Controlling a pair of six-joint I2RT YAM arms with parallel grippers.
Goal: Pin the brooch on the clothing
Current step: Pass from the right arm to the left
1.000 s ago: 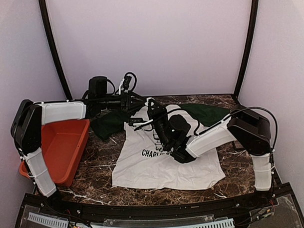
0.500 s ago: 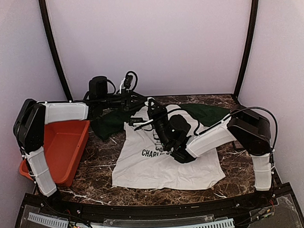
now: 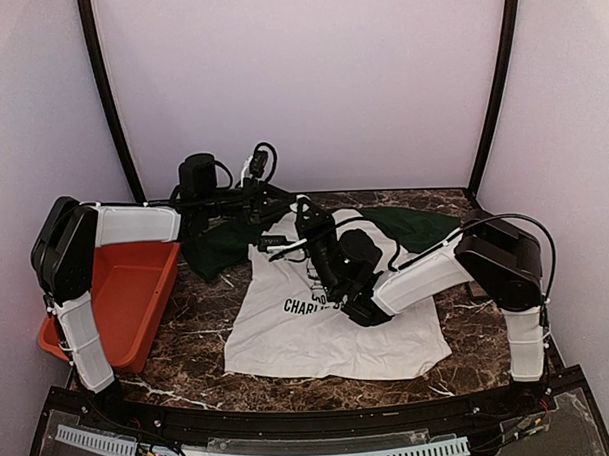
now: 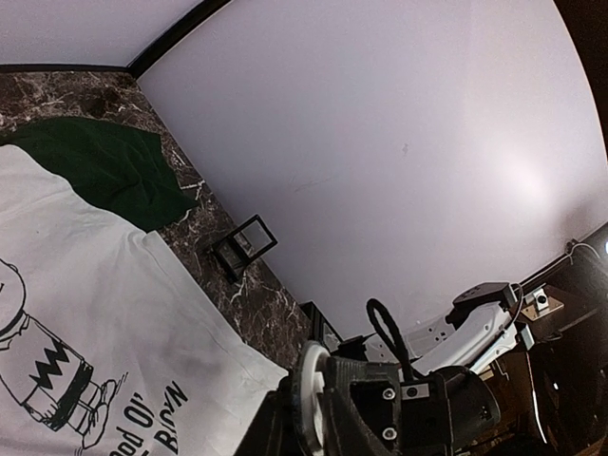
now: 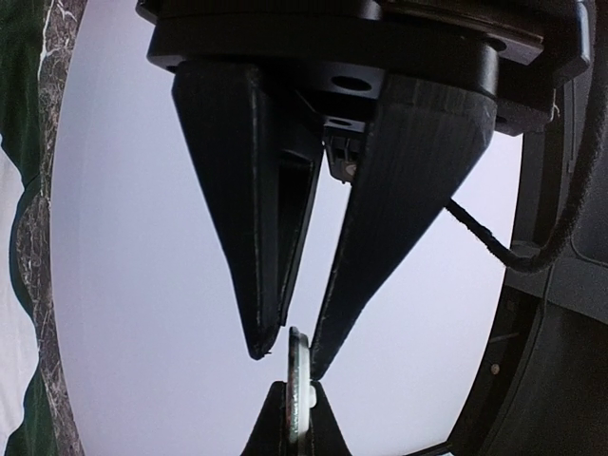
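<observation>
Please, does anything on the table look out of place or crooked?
Yes. The T-shirt lies crooked on the table, its hem slanted, and its dark green sleeve near the orange bin is bunched up.

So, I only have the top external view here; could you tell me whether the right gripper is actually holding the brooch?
Observer: Yes; the right wrist view shows the right gripper shut on the brooch, a thin disc seen edge-on.
Operator: Thank you; where is the left gripper?
Observer: Its fingertips flank that same disc from the opposite side; whether they pinch it, I cannot tell.
Operator: And the clothing?
Observer: The left wrist view shows its cartoon boy print beside the brooch.
</observation>
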